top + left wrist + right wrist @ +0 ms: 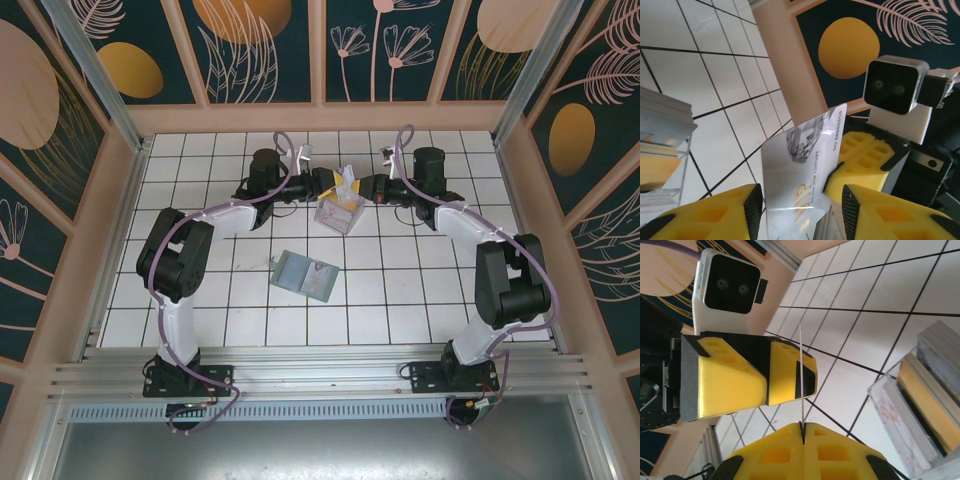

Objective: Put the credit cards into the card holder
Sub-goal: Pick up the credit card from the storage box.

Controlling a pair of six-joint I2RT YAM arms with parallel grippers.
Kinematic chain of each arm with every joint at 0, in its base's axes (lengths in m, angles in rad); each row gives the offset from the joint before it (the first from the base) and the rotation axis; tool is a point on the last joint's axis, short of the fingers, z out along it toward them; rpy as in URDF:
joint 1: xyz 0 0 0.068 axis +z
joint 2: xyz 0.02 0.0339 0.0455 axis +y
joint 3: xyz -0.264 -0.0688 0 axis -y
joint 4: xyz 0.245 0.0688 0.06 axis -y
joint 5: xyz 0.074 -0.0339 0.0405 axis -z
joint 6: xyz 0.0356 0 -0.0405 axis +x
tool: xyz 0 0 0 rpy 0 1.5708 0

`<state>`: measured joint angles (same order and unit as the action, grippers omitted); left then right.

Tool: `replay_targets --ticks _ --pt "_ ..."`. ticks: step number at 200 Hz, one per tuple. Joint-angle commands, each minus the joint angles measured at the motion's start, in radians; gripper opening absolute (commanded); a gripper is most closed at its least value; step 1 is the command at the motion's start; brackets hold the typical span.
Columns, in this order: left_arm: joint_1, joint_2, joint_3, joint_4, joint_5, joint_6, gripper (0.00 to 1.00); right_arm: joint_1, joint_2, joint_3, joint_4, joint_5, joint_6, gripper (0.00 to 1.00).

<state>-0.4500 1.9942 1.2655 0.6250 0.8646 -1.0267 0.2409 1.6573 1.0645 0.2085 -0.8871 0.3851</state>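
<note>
Handover only. Pinched one card (800, 175) in shut right gripper (802, 429), left gripper (799, 202) half open around it. Holder, stack (340, 212) untouched.

Left wrist view: the card (805, 170) runs off the bottom edge, so I cannot confirm whether the left gripper (797, 202) pinches its sides. The stack of credit cards (662, 145) is cut by the left edge. Right wrist view: the card appears edge-on with its face unreadable, and the right gripper (803, 427) is cropped at the bottom. From above, the inside of the card holder (305, 273) is too small for me to make out.
</note>
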Motion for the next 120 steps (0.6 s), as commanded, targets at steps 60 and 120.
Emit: replay_targets --ticks 60,120 --pt "0.003 -0.014 -0.011 0.148 0.064 -0.082 0.15 -0.007 -0.012 -0.037 0.102 -0.069 0.064 0.01" --pt "0.002 -0.023 -0.021 0.15 0.08 -0.076 0.0 -0.009 -0.02 -0.038 0.11 -0.039 0.101 0.34"
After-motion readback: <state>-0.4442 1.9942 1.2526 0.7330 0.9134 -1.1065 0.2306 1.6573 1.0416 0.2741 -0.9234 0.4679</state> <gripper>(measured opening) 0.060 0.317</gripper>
